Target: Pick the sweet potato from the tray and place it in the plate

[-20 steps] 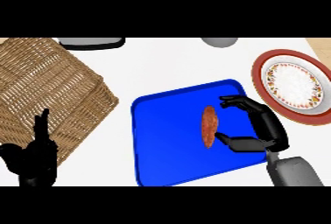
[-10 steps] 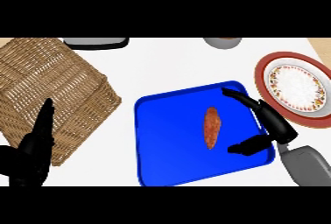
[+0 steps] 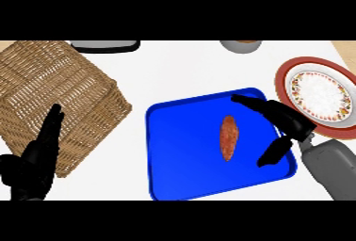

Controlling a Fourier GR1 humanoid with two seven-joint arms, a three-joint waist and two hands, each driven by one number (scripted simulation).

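Orange-brown, the sweet potato lies on the blue tray, not yet lifted, with the right hand just beside it, fingers apart and not touching, so the grasp and the carry to the plate are left.

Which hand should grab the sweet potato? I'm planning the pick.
The right hand: it hangs open over the blue rectangular tray, beside the orange-brown sweet potato and near the red-rimmed round plate. The left hand rests by the woven wicker basket.
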